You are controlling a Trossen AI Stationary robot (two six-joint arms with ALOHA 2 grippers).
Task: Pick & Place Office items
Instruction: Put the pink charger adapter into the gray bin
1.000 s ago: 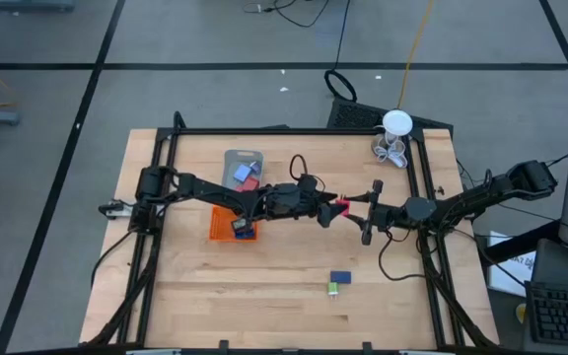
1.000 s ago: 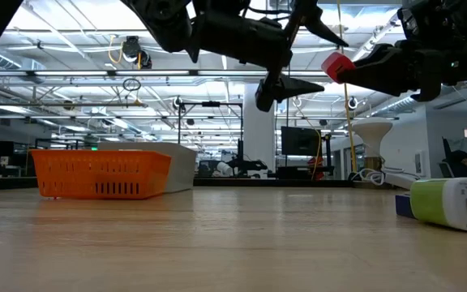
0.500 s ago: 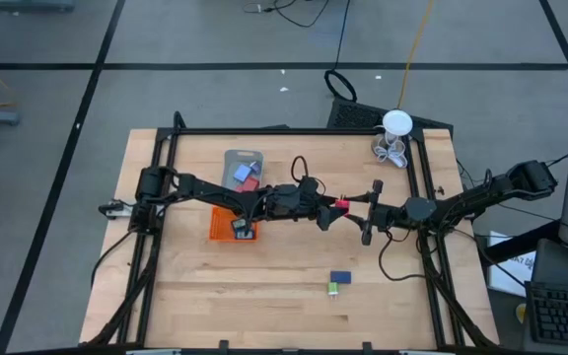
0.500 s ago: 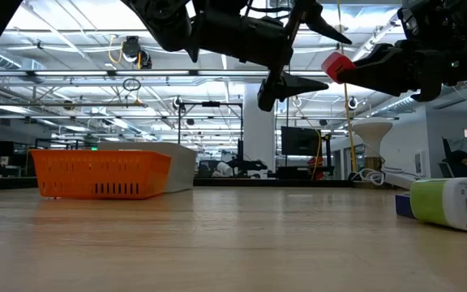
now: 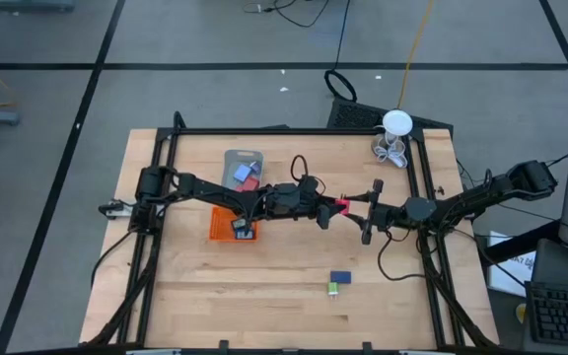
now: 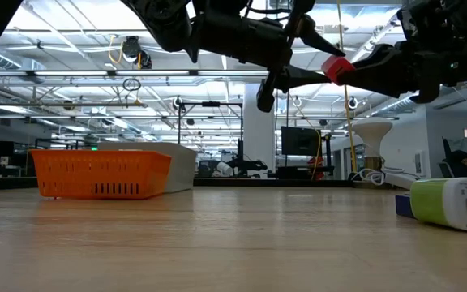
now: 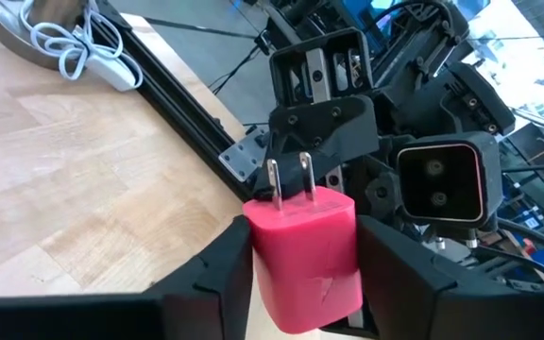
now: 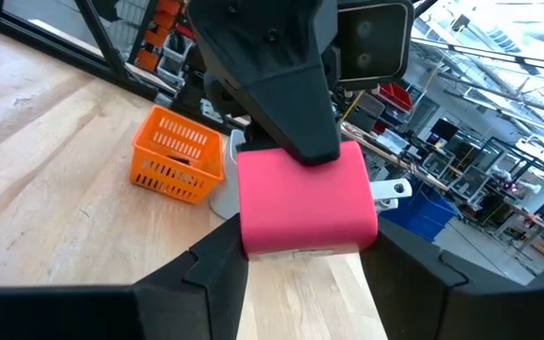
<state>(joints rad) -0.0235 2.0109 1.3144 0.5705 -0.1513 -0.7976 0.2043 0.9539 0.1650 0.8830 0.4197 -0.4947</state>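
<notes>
Pink plug block (image 7: 306, 253) between left gripper (image 5: 331, 209) and right gripper (image 5: 356, 204)

desk (image 5: 264, 296): two trays set left of centre, grey tray (image 5: 233, 160) behind orange basket (image 5: 221, 225), touching | charger plug (image 5: 342, 205) held mid-air at centre between left tool (image 5: 331, 209) and right tool (image 5: 355, 209) | two small items (image 5: 338, 282) near front edge, right of centre | cabled round thing (image 5: 393, 135) at far right corner
</notes>
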